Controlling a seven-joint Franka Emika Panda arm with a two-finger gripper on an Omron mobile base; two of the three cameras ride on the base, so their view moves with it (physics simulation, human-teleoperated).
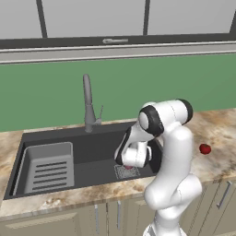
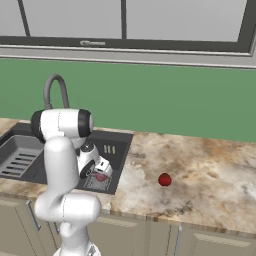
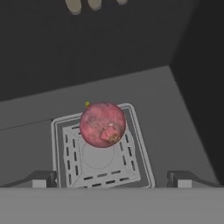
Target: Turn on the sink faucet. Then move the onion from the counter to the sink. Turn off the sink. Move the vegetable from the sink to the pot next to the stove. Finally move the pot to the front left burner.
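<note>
Onion (image 3: 103, 124) sits on the sink (image 3: 39, 65) drain grate (image 3: 131, 168), gripper (image 3: 111, 178) wide open above it. Looks light, firm, round, likely rolls; grab across the middle.

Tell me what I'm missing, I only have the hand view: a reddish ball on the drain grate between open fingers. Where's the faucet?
Observer: The faucet stands at the back rim of the sink, about midway along it.
Operator: Anything else in the sink?
Observer: A slotted tray sits at its left end.
Operator: And on the counter?
Observer: A second small red ball lies on the counter, right of the sink.
</note>
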